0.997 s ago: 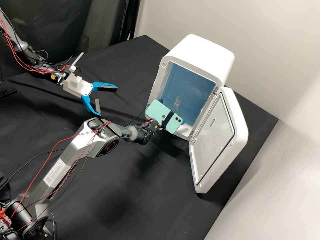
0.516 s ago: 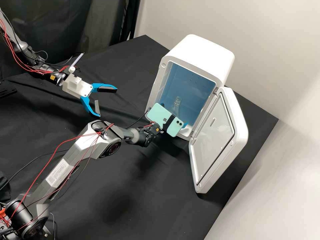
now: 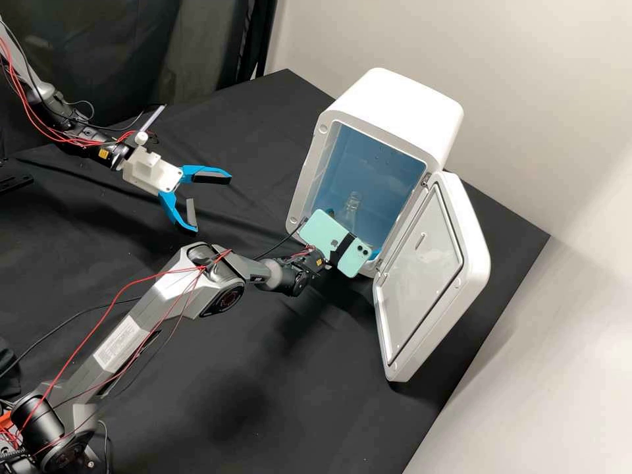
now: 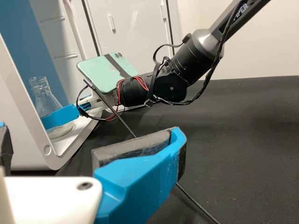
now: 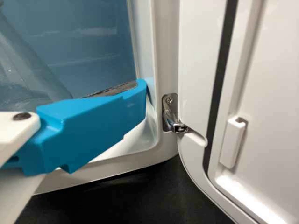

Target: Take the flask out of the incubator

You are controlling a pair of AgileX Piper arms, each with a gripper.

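I report the incubator (image 3: pixel 395 108) standing on the black bench (image 3: pixel 263 382) toward the far right, a white box with a blue interior. Its door (image 3: pixel 434 276) is swung fully open and hangs out to the side on a metal hinge (image 5: pixel 171 116). The flask (image 3: pixel 353 204) is inside the incubator, upright on the chamber floor near the front opening. It is clear glass with a narrow neck. The right arm (image 3: pixel 164 296) stretches low across the bench from the near left corner, and its wrist sits at the chamber mouth with a mint-green phone (image 3: pixel 332 238) strapped across it. In the high view the phone hides the right gripper (image 4: pixel 60 116). In the left wrist view I see a blue finger of it lying inside the chamber at the flask's base, in front of the glass. The right wrist view shows one blue finger (image 5: pixel 88 119) with its dark pad facing the curved glass wall, close to it. I cannot tell whether the pad touches the glass, nor whether the fingers are spread or closed on the flask. The left gripper (image 3: pixel 209 201) hangs in the air above the bench, well apart from the incubator and to its left. Its fingers are spread wide with nothing between them, and it points toward the chamber.
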